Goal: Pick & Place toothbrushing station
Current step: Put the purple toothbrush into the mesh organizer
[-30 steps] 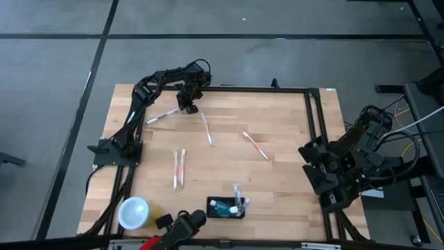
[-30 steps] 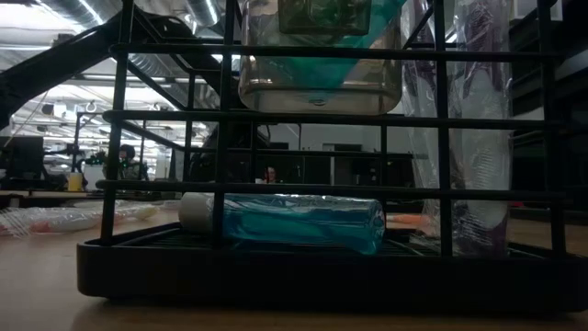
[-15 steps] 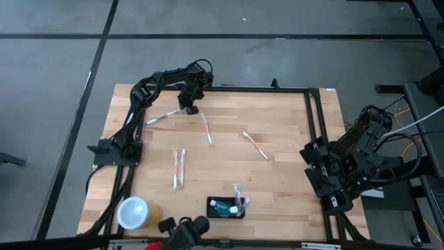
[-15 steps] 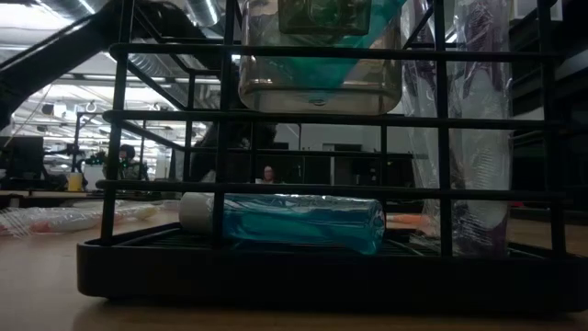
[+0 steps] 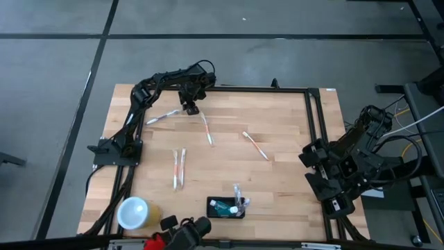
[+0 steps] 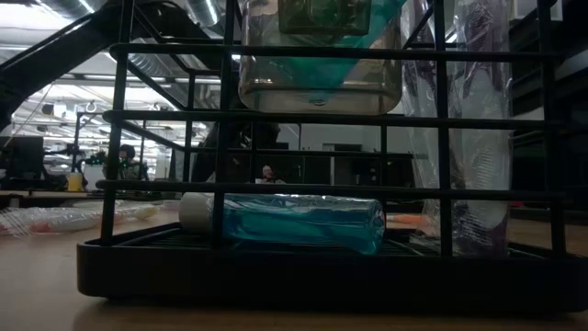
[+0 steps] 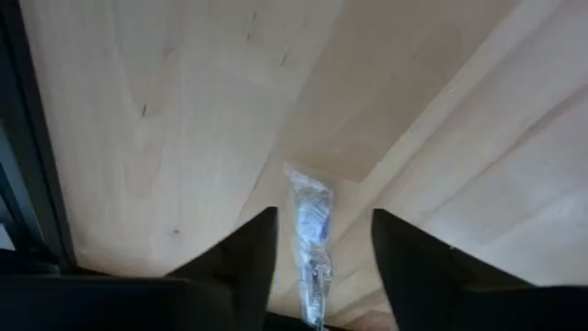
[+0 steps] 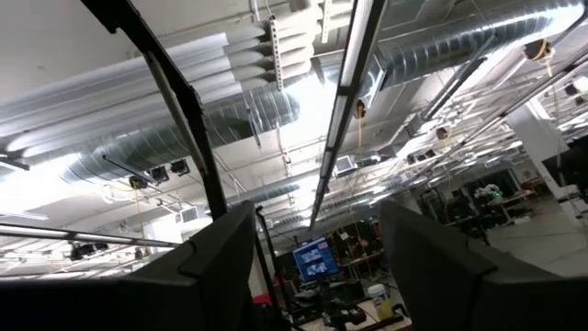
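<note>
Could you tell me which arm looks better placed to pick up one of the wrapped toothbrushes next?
The left. The left gripper hangs open at the table's far edge, with a wrapped toothbrush lying between its fingers in the left wrist view. The right gripper is folded at the table's right side, its camera facing the ceiling.

Toothbrushing station: top cut off by low view's upper edge. Wrapped toothbrush: lower end hidden between left gripper fingers. Distant person: too small to make out.

Two dark, cable-draped jointed arms
</note>
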